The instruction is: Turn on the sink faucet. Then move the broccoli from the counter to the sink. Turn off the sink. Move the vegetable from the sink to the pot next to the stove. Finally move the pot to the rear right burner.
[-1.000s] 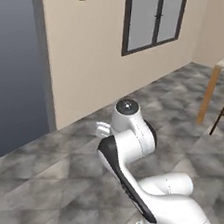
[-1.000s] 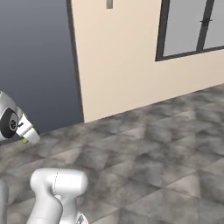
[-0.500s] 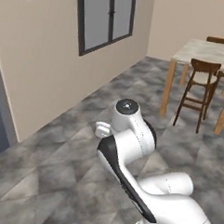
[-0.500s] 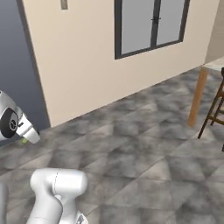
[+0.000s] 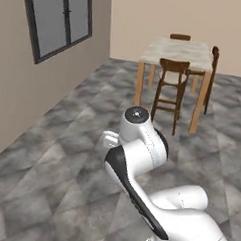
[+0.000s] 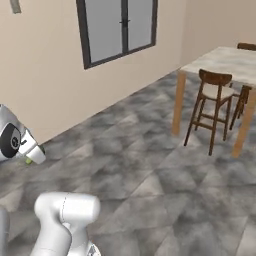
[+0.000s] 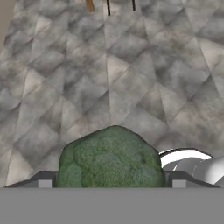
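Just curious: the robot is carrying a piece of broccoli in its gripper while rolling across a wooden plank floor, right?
Not wooden planks. The floor is grey marbled stone tile, as the hand view shows. The rest holds: the broccoli sits between the gripper fingertips.

No legible text, label, brand, number or sign on anything in sight.

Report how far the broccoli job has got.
Done: the broccoli is off the counter, sitting between the jaws of the gripper in the hand view. In hand: it is being carried over the grey tiled floor, by a dining table. Left, apparently: placing it in the pot, then moving the pot.
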